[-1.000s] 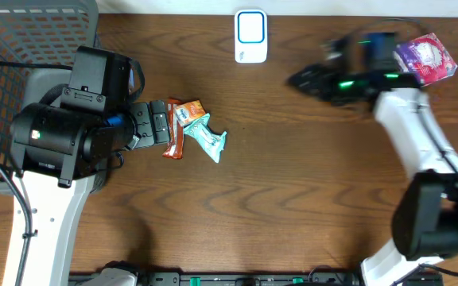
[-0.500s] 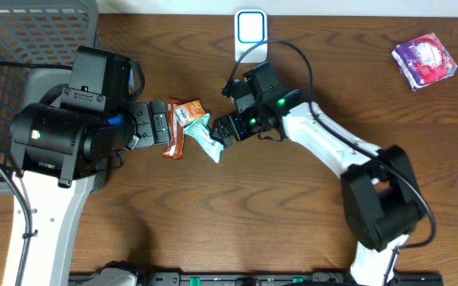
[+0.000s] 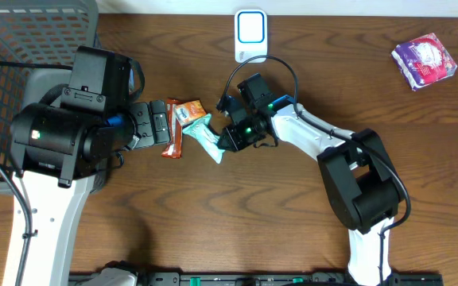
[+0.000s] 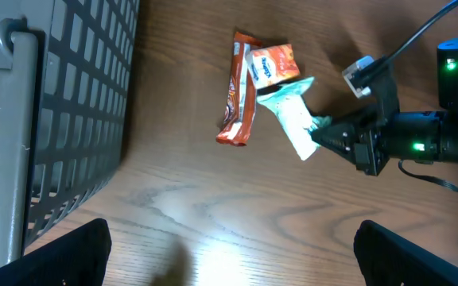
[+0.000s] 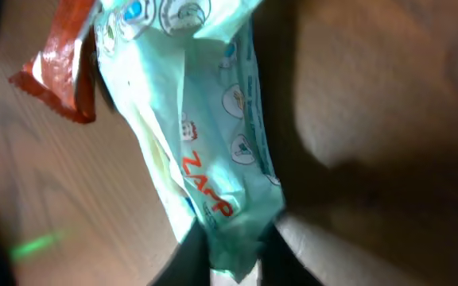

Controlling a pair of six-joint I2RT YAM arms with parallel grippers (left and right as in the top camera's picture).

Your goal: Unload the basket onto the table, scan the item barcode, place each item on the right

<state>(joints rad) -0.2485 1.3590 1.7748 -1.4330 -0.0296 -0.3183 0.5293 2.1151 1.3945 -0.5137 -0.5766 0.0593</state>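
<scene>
1. Teal packet caught by one end: the right gripper is clenched on its crimped tail, and the rest of the wrapper stretches away ahead of the jaws over the table.
2. From the right wrist, the tail sits pinched between both jaws. It is probably the flattest part to nip without dragging the neighbours along.
3. Beyond the packet's far end lie an orange pouch and a brown bar, the pouch overlapping the bar, which is likely why the grip is on the free end.
4. Across the pile, the left gripper hangs with jaws spread wide and nothing in them, just short of the bar. It appears to be standing by.
5. Behind the right gripper, well apart, stands the white scanner. The packet has not yet been presented to it, and no barcode is legible.
</scene>
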